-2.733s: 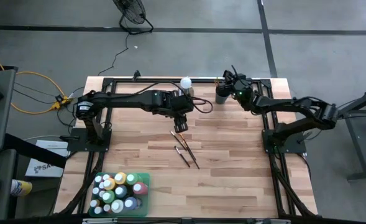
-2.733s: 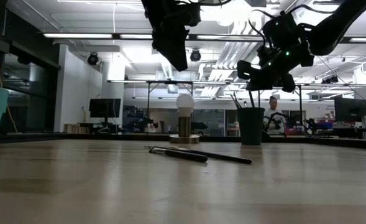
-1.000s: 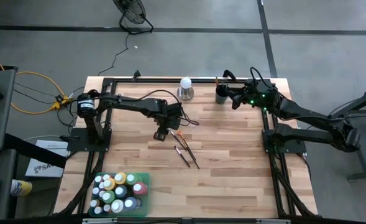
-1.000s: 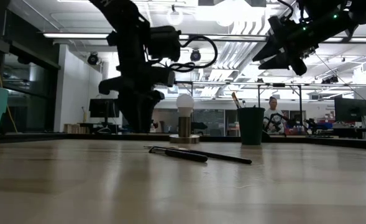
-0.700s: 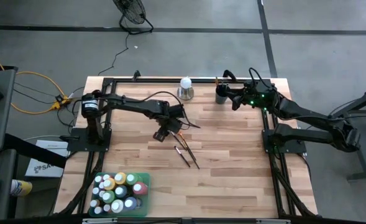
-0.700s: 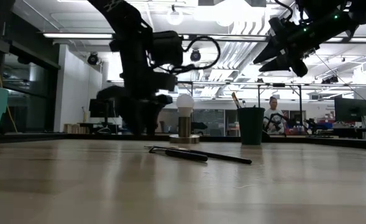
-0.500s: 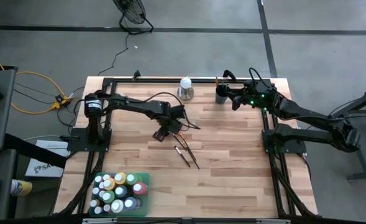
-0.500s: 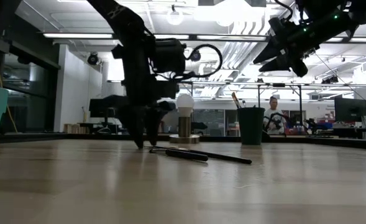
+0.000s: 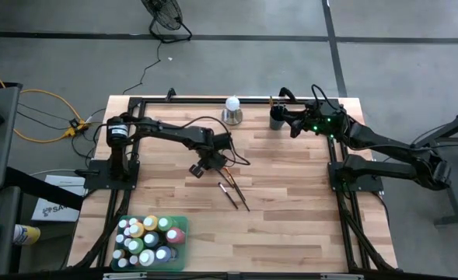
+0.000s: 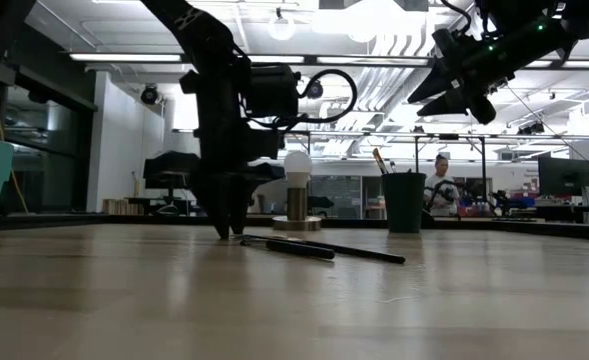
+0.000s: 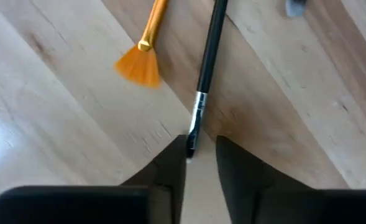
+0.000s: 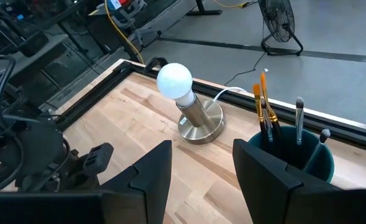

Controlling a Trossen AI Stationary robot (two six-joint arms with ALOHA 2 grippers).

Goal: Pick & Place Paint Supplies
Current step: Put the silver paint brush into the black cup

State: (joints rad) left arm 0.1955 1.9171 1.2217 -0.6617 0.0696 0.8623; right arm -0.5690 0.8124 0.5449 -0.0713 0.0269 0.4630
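Nearest, a teal tray [image 9: 183, 220] of paint bottles [image 9: 148, 238] is seen at the wood surface's [image 9: 291, 225] front-left corner. Mid-surface, the left gripper [image 11: 200, 155] is set tips-down w/ fingers narrowly parted around a dark brush [image 11: 209, 57] tip; an orange fan brush [image 11: 140, 55] lies beside. Farther back, the right gripper [image 12: 201, 162] hangs open nr a dark cup [image 12: 291, 158] holding brushes & a bulb lamp [image 12: 192, 102]. Beyond, a lab w/ a seated person [image 10: 440, 185].
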